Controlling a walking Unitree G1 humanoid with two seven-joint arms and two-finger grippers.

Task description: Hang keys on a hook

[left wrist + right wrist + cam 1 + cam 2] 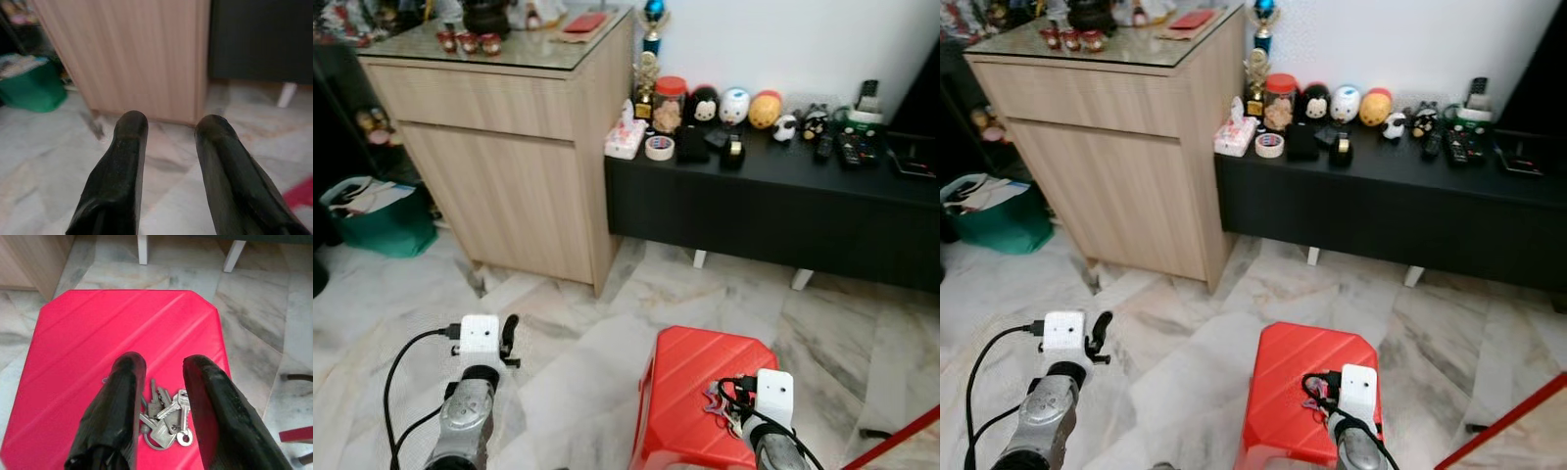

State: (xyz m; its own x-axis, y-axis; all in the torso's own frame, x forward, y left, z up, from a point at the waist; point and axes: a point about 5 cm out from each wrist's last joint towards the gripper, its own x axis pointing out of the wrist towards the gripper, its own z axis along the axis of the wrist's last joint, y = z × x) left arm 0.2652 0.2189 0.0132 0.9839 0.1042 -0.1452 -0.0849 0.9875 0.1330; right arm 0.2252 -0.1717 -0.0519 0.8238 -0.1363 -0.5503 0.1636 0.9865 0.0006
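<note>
The right gripper point(159, 377) hangs above the red plastic stool with the flat, cut-cornered top point(98, 338), its two long black fingers parted — nothing is held between them. The bunch of silver metal keys on a ring point(164, 418) lies flat on the stool top directly under the gap between the fingers, near the middle of the stool. From the wrist camera it is hard to tell whether the fingertips touch the keys or stay a little above them.

The left gripper point(168, 127) is also parted and empty, raised over the grey-veined marble floor point(578, 343), well apart from the stool on its left side. Ahead of this gripper stands the light wooden cabinet with a glass top point(509, 147); to the left of it, on the floor, sits a green bag point(382, 220).

Beyond the right gripper and the stool runs the low black bench point(773, 206) against the white wall — on it stand small toy figures, a roll of tape and remote controls.
</note>
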